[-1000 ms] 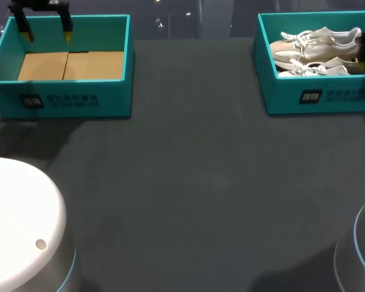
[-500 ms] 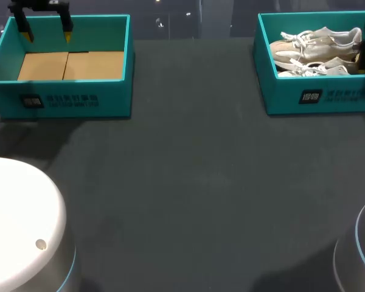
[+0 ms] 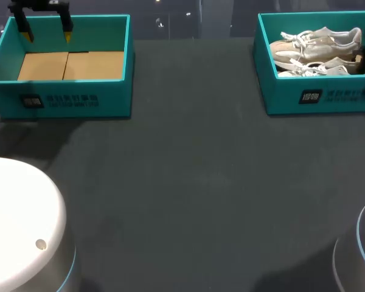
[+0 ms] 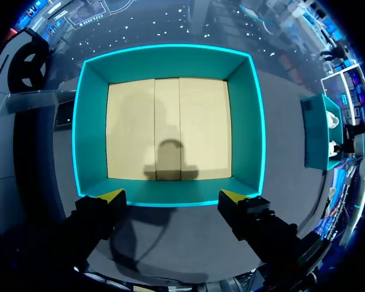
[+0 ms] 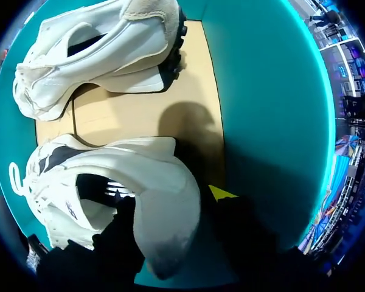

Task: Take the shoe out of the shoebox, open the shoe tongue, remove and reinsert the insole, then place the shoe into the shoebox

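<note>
Shoe (image 5: 164, 225) is seen lying inside the right shoebox (image 3: 316, 97), toe toward the table's middle, heel near the box's outer end wall. Second shoe (image 5: 109, 55) is laid beside it in the same box, pointed the same way. Right gripper (image 5: 173, 207) is lowered into this box at the first shoe's heel; whether the heel has been gripped cannot be told. Left gripper (image 4: 173, 196) is held above the left box (image 3: 67, 100), spread wide, nothing held. A cardboard floor is shown inside the left box. Both boxes are set on the dark table (image 3: 188, 182), well apart, at its far corners.
</note>
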`<state>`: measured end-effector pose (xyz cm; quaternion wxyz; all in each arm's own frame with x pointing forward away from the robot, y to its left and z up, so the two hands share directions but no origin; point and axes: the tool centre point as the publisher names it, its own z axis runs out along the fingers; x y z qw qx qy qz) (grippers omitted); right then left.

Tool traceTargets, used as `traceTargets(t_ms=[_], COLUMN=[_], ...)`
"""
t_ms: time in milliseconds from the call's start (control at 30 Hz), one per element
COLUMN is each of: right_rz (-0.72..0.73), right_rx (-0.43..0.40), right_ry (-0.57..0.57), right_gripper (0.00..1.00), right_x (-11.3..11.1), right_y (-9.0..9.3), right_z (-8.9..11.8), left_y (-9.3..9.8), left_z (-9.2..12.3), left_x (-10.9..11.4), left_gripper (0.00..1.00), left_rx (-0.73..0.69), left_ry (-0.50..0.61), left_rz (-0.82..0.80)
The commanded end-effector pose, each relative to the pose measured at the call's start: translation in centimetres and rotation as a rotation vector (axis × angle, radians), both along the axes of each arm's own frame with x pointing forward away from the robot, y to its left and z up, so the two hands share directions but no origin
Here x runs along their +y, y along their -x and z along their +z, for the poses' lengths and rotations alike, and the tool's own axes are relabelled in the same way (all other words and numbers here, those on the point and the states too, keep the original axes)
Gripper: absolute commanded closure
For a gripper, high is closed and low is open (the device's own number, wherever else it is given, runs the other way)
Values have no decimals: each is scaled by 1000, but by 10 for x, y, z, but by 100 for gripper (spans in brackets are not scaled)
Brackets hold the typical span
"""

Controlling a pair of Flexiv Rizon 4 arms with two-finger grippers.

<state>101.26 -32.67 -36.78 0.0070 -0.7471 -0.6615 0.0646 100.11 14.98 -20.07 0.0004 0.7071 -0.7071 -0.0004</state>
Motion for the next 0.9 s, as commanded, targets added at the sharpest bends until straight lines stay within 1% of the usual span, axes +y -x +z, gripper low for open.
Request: traceTargets(t_ms=[33,333,633,900], right_rz=[-3,-26,-52,-57], right_rx=[8,-16,-25,-38], right_ry=[-7,-23,-22,19], right_gripper=[100,100,100,100], right_x=[1,1,-4,-11], right_y=[-3,-2,-4,-14], right_z=[-3,7,30,47], left_y=[0,0,0,0], left_z=[0,0,0,0], left_x=[0,0,0,0], left_gripper=[0,0,0,0], left_rx=[0,0,0,0], left_ry=[0,0,0,0], left_rz=[0,0,0,0])
